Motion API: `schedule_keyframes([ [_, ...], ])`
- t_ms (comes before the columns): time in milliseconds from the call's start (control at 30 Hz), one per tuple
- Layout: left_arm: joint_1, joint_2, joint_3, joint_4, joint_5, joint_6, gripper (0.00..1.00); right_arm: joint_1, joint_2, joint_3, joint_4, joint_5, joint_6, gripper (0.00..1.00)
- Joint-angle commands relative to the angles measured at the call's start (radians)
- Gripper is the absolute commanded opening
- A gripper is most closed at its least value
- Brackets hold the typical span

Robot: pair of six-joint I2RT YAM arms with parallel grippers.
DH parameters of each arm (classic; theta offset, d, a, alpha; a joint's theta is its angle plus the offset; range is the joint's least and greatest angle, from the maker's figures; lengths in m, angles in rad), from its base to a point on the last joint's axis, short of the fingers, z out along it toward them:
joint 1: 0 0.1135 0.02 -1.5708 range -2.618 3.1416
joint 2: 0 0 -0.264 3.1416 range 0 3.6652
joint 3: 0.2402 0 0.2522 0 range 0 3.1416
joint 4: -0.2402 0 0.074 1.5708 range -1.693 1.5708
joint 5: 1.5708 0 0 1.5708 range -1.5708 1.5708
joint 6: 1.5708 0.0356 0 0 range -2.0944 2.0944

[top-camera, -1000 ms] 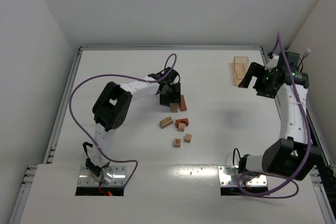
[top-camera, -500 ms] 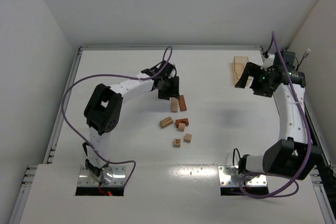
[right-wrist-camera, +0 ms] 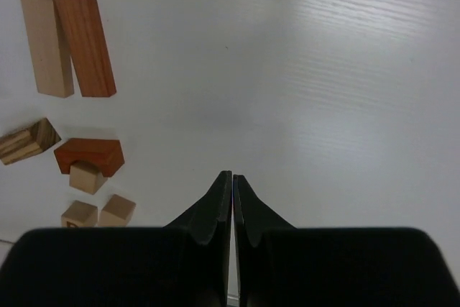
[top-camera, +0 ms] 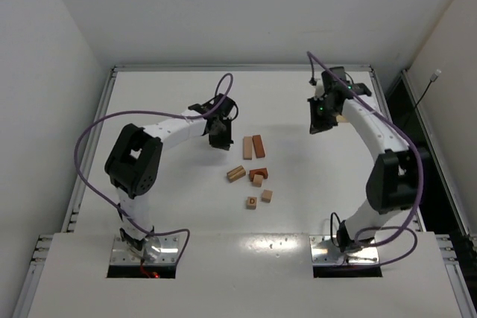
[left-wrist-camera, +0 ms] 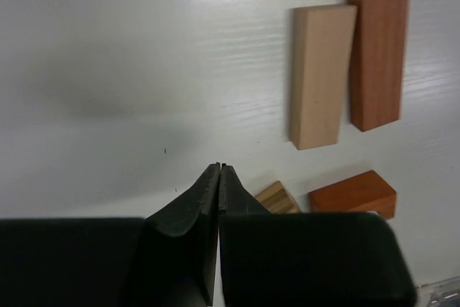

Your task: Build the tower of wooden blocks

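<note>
Top view, 12 o'clock taken as the far edge of the table (top-camera: 171,199).

The wood blocks (top-camera: 257,179) lay loose near the table's middle, each flat on the surface and none resting on another.
- At the cluster's 12 o'clock, the tan bar (top-camera: 247,147) and the reddish bar (top-camera: 258,145) lay side by side. Their long faces touched or very nearly did, with the tan one on the 9 o'clock side.
- Toward 6 o'clock of the bars lay the striped block (top-camera: 236,173). The reddish arch (top-camera: 259,173) sat just at its 3 o'clock, with a tan cube (right-wrist-camera: 86,177) set against the arch's hollow side.
- Further toward 6 o'clock, the lettered cube (top-camera: 252,202) and the plain cube (top-camera: 266,196) sat close together, apart from the arch.

The left gripper (left-wrist-camera: 219,172) was clenched, its fingertips pressed together with nothing between them. It stood at roughly 9 o'clock of the tan bar, near it but not touching.

The right gripper (right-wrist-camera: 231,176) was likewise clenched on nothing. It was well apart from the blocks, at about 2 o'clock of the cluster. Its tips were clear of the table; I could not tell whether the left gripper's tips touched it.
</note>
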Motion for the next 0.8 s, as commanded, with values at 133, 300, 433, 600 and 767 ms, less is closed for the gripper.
schedule_keyframes([
  [133,-0.001,0.074,0.041,-0.006,-0.025,-0.003,0.0,0.106,0.302,0.231,0.05,0.088,0.048,0.0],
  [300,0.01,0.096,0.054,-0.006,-0.036,-0.003,0.0,0.176,0.426,0.305,0.039,0.079,0.071,0.0],
  [433,0.019,0.12,0.054,-0.006,-0.013,-0.012,0.0,0.241,0.474,0.316,0.039,0.068,0.104,0.0],
  [600,0.019,0.171,0.084,0.013,0.035,-0.034,0.0,0.299,0.494,0.316,0.03,0.089,0.15,0.0],
  [767,0.019,0.211,0.117,0.013,0.047,-0.055,0.0,0.318,0.526,0.316,0.01,0.134,0.212,0.0],
])
